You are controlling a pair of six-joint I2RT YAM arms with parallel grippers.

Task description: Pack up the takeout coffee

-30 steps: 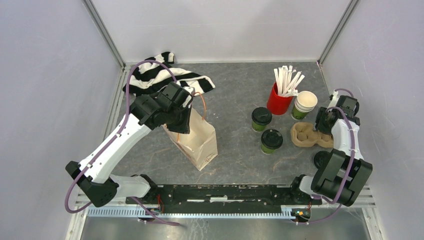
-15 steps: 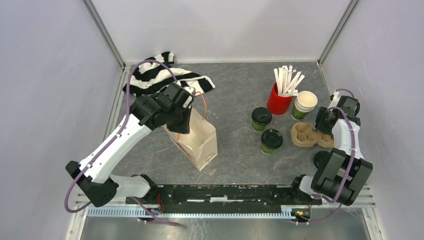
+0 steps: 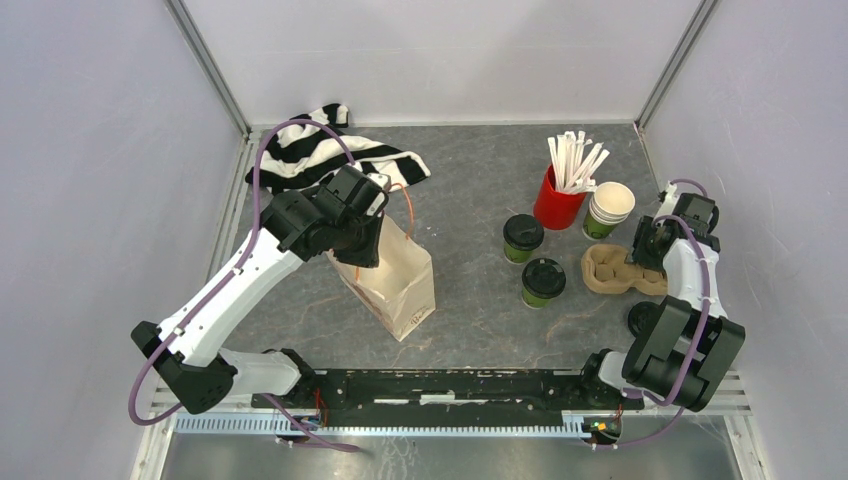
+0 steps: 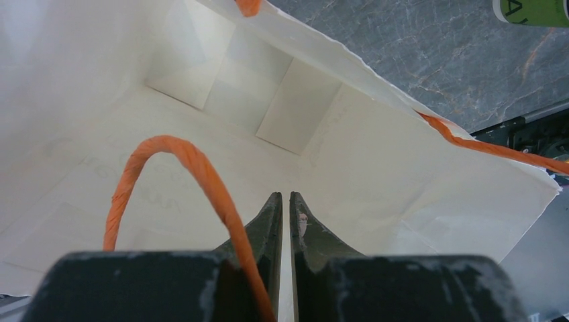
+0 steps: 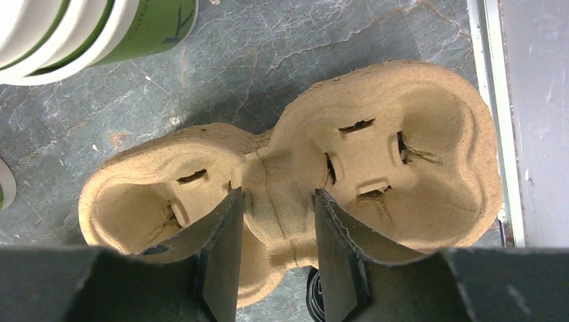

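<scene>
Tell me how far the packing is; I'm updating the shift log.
Done: the bag stands open, the left end effector shut on nothing over it. In hand: the right end effector straddles the empty carrier's middle, not visibly clamped. Left: both lidded cups stand on the table, outside carrier and bag.

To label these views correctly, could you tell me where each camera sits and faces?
Top external: high behind the robot, looking down on the table; left arm and right arm show.
Left wrist: behind the left gripper, looking down into the paper bag; its fingers are shut on nothing.
Right wrist: behind the right gripper, looking down on the cup carrier; its fingers straddle the middle.
Shared: top and right wrist show the cup carrier.
</scene>
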